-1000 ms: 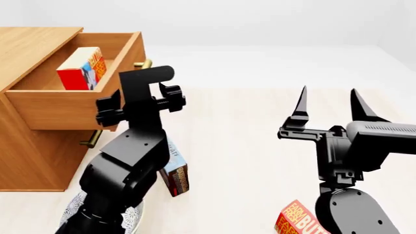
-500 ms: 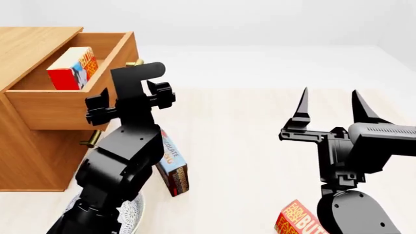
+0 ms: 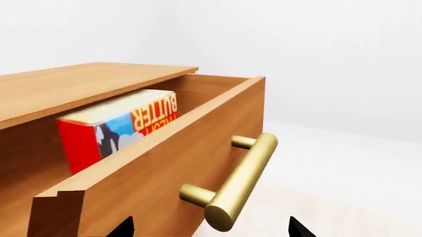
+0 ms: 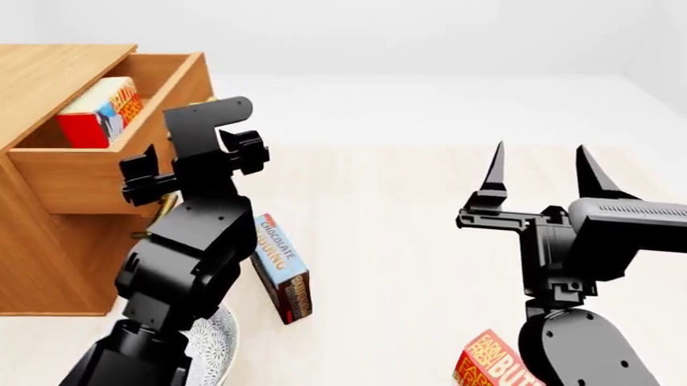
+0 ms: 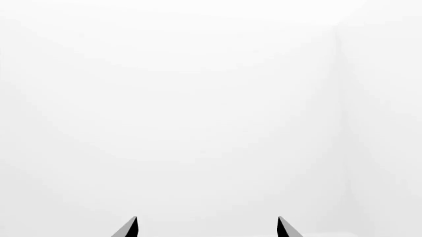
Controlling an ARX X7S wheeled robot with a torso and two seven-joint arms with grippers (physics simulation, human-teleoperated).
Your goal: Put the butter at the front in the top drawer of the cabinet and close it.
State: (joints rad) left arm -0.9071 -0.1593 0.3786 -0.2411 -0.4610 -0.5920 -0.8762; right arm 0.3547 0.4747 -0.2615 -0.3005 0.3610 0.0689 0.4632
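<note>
The cabinet (image 4: 48,249) stands at the left with its top drawer (image 4: 86,177) partly open. A red-orange butter carton (image 4: 96,112) stands inside the drawer, also seen in the left wrist view as the butter (image 3: 122,126). My left gripper (image 3: 209,229) is open right at the drawer front, its dark tips either side of the near end of the brass handle (image 3: 240,180). In the head view the left arm (image 4: 199,193) hides that gripper. My right gripper (image 4: 542,173) is open and empty, held in the air at the right, pointing away from me.
A second butter carton (image 4: 491,363) lies at the near right beside the right arm's base. A chocolate pudding box (image 4: 281,269) leans by the left arm. A white patterned bowl (image 4: 218,347) sits near the cabinet's front corner. The right wrist view shows only white background.
My left arm has moved left toward the cabinet, and the top drawer has slid partly in, carrying the butter with it. The right arm has not moved.
</note>
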